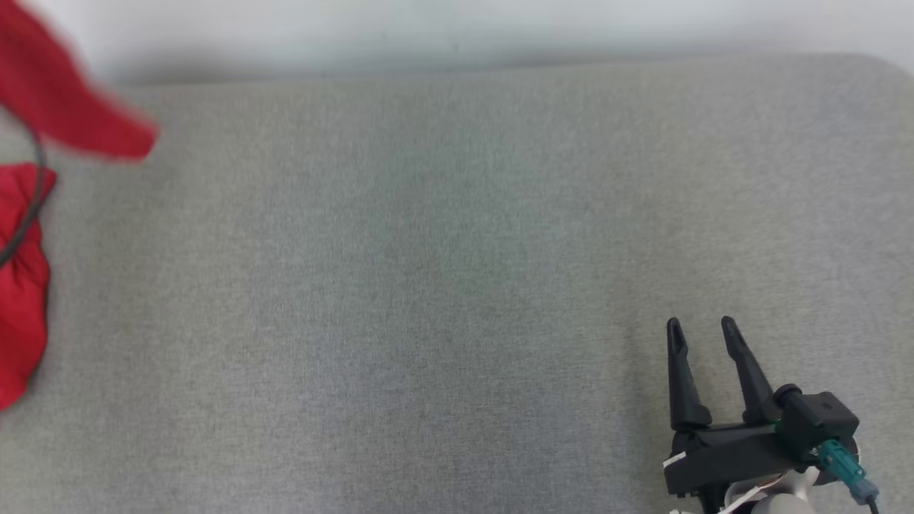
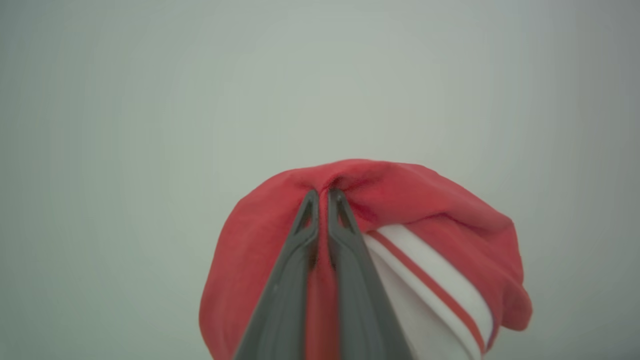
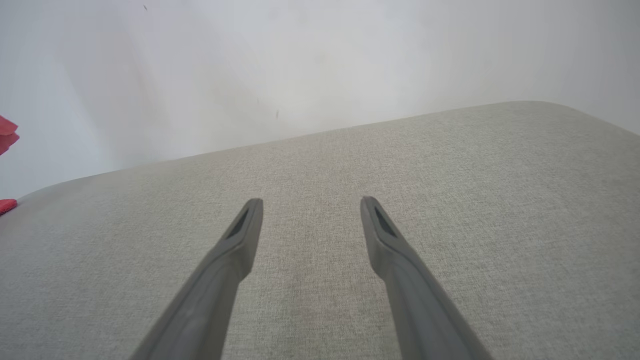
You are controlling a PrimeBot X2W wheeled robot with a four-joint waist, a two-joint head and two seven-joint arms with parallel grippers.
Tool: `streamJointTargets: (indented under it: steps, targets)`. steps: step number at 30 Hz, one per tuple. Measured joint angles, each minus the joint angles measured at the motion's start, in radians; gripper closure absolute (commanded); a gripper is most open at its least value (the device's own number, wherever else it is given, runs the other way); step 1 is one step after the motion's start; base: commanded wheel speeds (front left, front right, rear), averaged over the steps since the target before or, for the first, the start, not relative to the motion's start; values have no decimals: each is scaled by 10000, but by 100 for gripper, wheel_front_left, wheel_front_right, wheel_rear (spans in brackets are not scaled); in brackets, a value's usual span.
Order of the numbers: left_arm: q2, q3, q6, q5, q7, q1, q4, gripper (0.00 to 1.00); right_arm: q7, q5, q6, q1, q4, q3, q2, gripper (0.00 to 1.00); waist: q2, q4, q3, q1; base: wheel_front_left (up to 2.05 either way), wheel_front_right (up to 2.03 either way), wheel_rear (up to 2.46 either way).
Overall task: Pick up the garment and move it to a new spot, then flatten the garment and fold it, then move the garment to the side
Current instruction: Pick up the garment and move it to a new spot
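Grey woven upholstery [image 1: 457, 285] spreads under and ahead of the right gripper [image 1: 700, 325]. Its fingers stand wide apart, released, nothing between them, parked low over the cloth. It is likely idle until flattening needs a second gripper. Pale wall [image 3: 300, 60] rises beyond its fingertips.

Red garment [image 2: 430, 210] is bunched around the left gripper [image 2: 323, 192], whose jaws are clenched on a fold of it at the tips. Fabric drapes back along both fingers, with a white red-striped panel [image 2: 435, 280] just beside them, on the right of that wrist view. Past the tips there is only plain pale background, so the judgement is that the garment is lifted clear, mid-carry to the new spot.

In the head view the garment sits far left of the right gripper, cut off by the frame edge, its upper part blurred. Garment type, full extent, and whether its lower end touches the upholstery: cannot tell.

Thin dark cable [image 1: 32, 193] crosses the red cloth, both ends out of frame.
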Motion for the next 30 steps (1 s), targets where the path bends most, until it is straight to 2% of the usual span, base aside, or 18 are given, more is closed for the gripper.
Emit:
streamJointTargets:
  steps: [5, 11, 19, 23, 30]
  targets:
    - [-591, -548, -75, -157, 734, -139, -1582, 100, -155, 257, 0, 31, 286, 228, 2, 0, 0, -196, -432, -1, 0, 0, 0]
    - [-1448, -1114, -56, -412, 1534, -60, -3277, 100, -299, 566, 0, 24, 673, 451, 2, 0, 0, -823, -640, -1, 0, 0, 0]
    - [-2700, -1871, 238, -788, 1883, 1329, -4807, 100, -397, 732, 0, -39, 989, 537, -2, 0, 0, -1883, -724, 1, 0, 0, 0]
    - [-3335, -2255, 330, -1202, 1910, 2409, -4823, 100, -410, 742, 0, -50, 1074, 468, -4, 0, 0, -2347, -695, 1, 0, 0, 0]
    - [-3626, -2813, 635, -1290, 1292, 4440, -3177, 100, -431, 746, 0, -277, 1001, 504, -6, 0, 0, -2857, -445, 2, 0, 0, 0]
